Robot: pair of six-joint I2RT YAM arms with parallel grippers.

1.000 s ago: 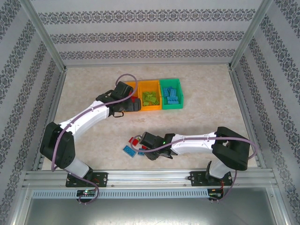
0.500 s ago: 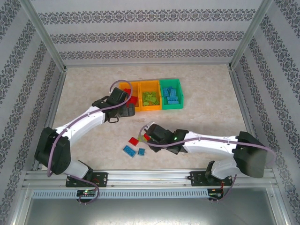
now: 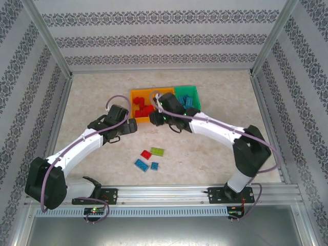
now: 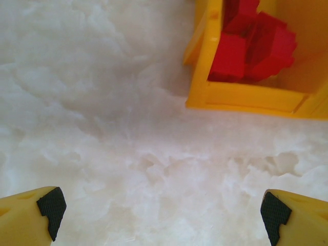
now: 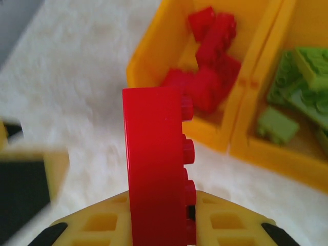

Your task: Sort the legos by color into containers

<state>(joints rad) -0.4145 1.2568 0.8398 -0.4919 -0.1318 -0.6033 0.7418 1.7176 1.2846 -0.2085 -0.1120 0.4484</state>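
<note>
Currently right gripper (image 5: 164, 231) clamped on one red lego (image 5: 154, 164), brick on edge, at near side of left orange container (image 5: 145, 57) of red legos. Left gripper (image 4: 163, 209) wide open, empty, over bare table (image 3: 220, 97), near-left of that container. Four loose legos (image 3: 146, 154) nearer: red, lime, two blue. Middle orange container (image 5: 279, 166) holds lime; green container (image 3: 190, 89), rightmost, blue. Patterned walls (image 3: 154, 38), metal frame (image 3: 164, 192).
</note>
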